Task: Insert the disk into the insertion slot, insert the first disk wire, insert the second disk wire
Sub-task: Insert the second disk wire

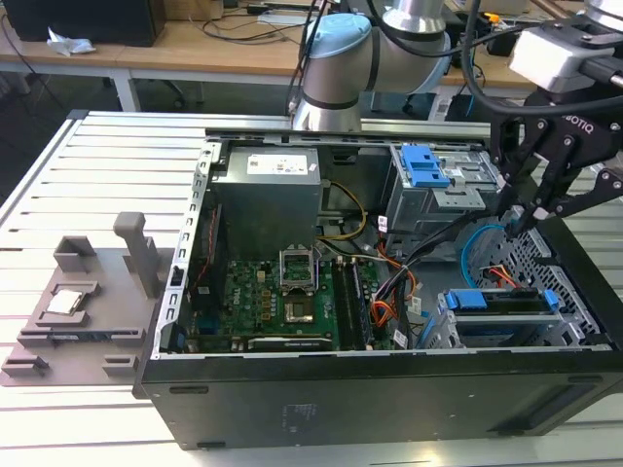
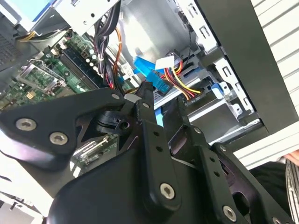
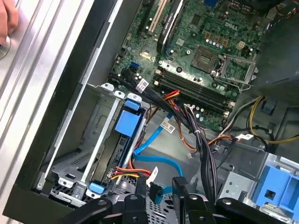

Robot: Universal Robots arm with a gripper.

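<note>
The disk (image 1: 501, 303), held in its blue carrier (image 3: 128, 122), sits inside the grey insertion slot (image 3: 91, 140) at the front of the open computer case. A bundle of red, yellow and black wires (image 3: 133, 171) runs to the disk's end. The thin light-blue second disk wire (image 3: 159, 161) loops up from the case floor (image 1: 475, 243). Its dark plug sits between my fingers. My gripper (image 3: 159, 184) hangs just above the slot (image 1: 524, 219) and is open. In the second wrist view the black fingers (image 2: 145, 100) hide the plug.
The motherboard (image 1: 282, 292) lies in the middle of the case and the power supply (image 1: 268, 190) stands behind it. A taller grey cage with a blue tab (image 1: 426, 167) is beside my gripper. Black cable bundles (image 3: 205, 154) cross near the slot. A grey fixture (image 1: 88, 302) stands at the exterior view's left. A hand (image 3: 7, 18) rests outside the case.
</note>
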